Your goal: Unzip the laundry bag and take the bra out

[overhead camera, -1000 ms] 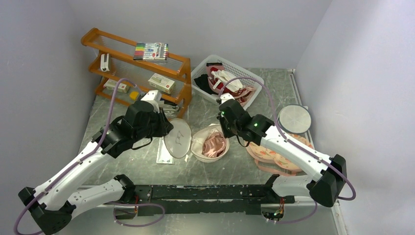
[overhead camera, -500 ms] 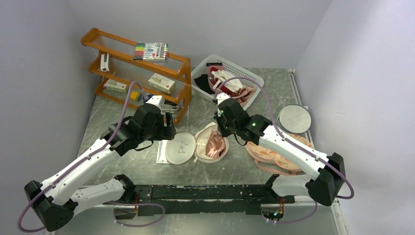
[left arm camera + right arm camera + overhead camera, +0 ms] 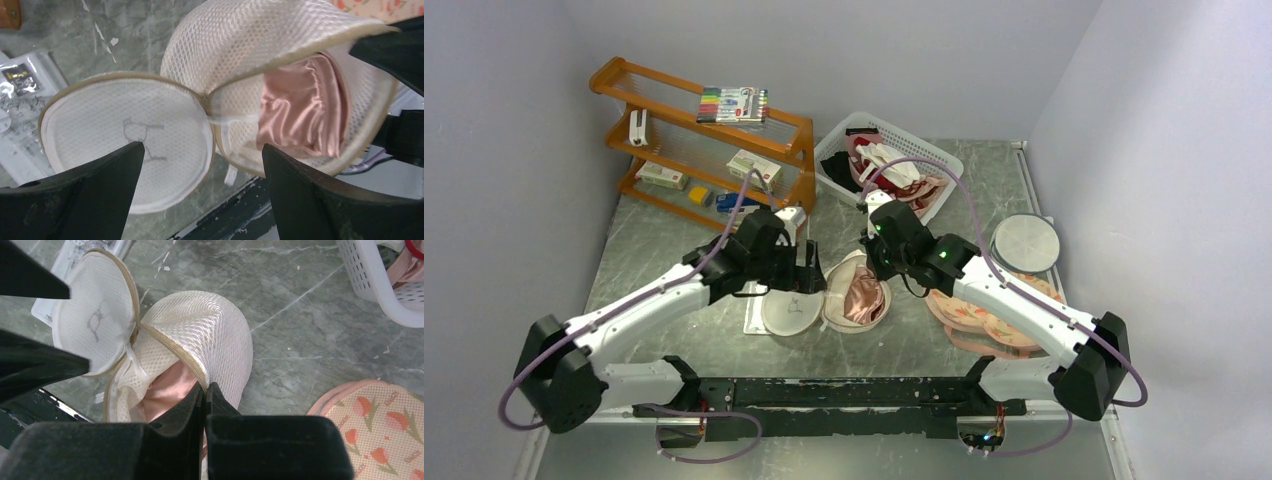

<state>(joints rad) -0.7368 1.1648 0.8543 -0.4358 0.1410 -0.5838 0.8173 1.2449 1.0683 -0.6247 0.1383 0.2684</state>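
Right hand (image 3: pixel 205 386) pinches the open bag (image 3: pixel 260 35) by its rim; left hand (image 3: pixel 202 146) hovers spread. Snagging mesh with the bra (image 3: pixel 300 110) could drag the bag along.

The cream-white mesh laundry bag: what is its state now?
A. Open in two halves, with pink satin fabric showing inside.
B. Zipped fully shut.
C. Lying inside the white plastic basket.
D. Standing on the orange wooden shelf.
A: the cream-white mesh laundry bag lies spread in two halves, and pink satin fabric shows inside one of them.
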